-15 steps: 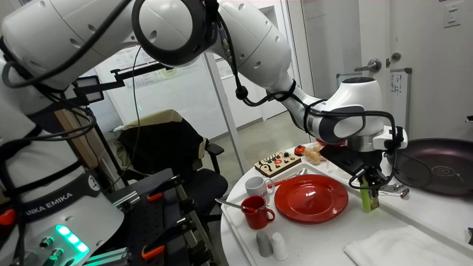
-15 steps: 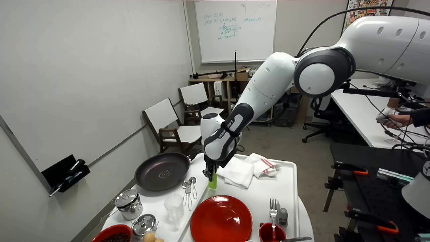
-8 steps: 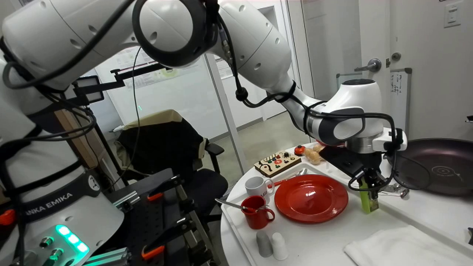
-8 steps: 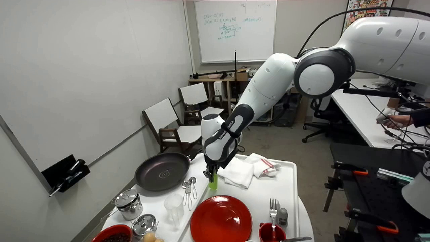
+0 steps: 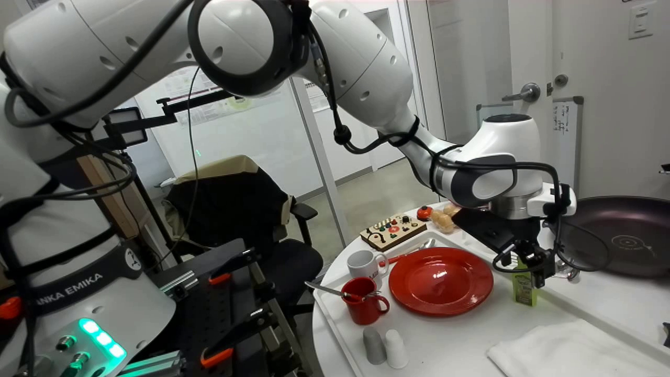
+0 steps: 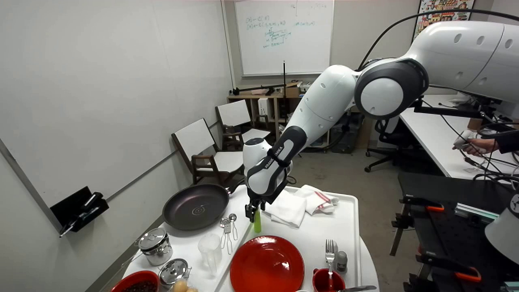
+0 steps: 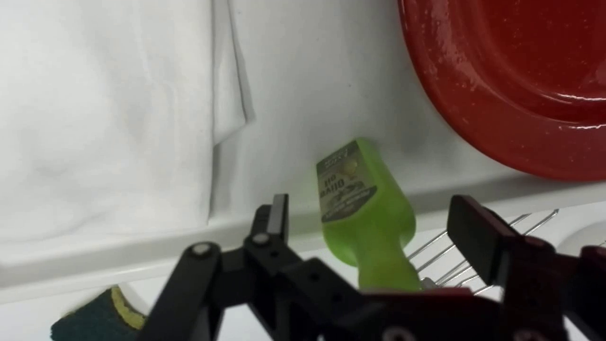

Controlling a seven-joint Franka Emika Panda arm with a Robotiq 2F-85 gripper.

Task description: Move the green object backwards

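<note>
The green object is an olive oil bottle (image 7: 374,213) with a dark label. In both exterior views the green bottle (image 5: 524,293) (image 6: 258,224) stands upright on the white tray, between the red plate and the white cloth. My gripper (image 7: 368,202) is open around it, a gap showing on each side between bottle and fingers (image 7: 473,237). In the exterior views the gripper (image 5: 525,271) (image 6: 256,211) points down over the bottle's upper part. The bottle's top is hidden behind the gripper's body in the wrist view.
Beside the bottle lie the red plate (image 5: 440,283) and the white cloth (image 7: 109,118). The tray's raised rim (image 7: 165,265) runs close by, with metal utensils (image 6: 228,231) beyond it. A frying pan (image 6: 196,207), red mug (image 5: 362,306) and shakers (image 5: 395,350) stand further off.
The jaws have opened and let go of the bottle. It was tilted between the fingers and now stands straight, turned with its label showing. The arm has shifted very slightly.
</note>
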